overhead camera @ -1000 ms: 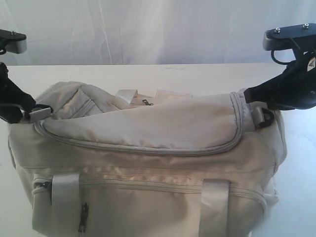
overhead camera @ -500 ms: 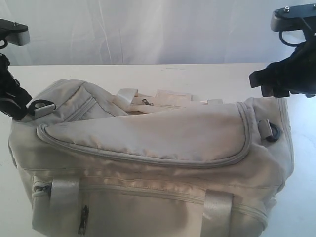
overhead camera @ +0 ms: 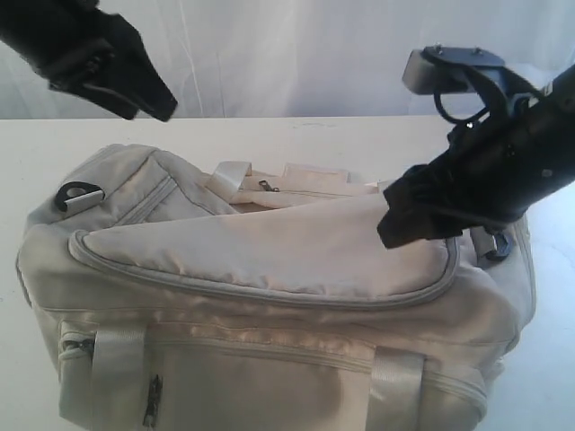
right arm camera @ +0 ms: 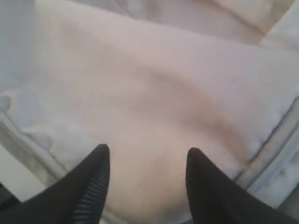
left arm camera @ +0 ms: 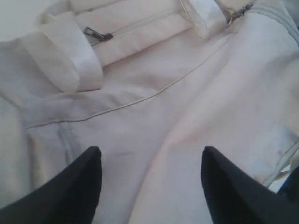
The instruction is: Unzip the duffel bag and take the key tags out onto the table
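Along the bottom edge, the duffel bag is cropped.

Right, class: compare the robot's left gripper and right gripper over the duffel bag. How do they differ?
Height: the left gripper hangs well above the duffel bag, the right gripper sits low at its top flap. Place: left gripper toward the bag's left end, right gripper near its right end. Shared: both open, holding nothing.

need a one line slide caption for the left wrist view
Left gripper, jaws open, over the cream duffel bag; a dark zipper pull lies beside a shiny strap.
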`<move>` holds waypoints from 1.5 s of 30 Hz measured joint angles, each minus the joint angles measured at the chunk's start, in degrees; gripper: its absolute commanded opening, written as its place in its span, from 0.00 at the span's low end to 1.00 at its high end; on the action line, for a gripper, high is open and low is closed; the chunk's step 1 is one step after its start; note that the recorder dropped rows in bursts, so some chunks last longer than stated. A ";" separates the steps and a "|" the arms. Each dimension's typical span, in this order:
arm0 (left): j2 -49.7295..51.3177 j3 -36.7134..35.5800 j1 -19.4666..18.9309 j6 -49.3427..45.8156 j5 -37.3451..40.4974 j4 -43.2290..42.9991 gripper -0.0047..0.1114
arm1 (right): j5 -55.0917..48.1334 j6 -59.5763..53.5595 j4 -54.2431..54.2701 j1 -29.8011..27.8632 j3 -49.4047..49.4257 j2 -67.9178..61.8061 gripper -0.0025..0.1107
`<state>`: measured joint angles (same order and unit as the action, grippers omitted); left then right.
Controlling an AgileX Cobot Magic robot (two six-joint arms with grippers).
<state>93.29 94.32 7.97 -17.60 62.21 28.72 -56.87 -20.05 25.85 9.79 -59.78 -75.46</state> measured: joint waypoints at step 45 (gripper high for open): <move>43.71 31.49 21.89 -3.50 -16.78 14.92 0.28 | -11.29 15.99 -29.59 0.51 -4.05 5.80 0.36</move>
<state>137.00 125.81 29.87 -21.10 45.43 43.64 -68.15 -4.06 -3.75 10.30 -63.83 -69.66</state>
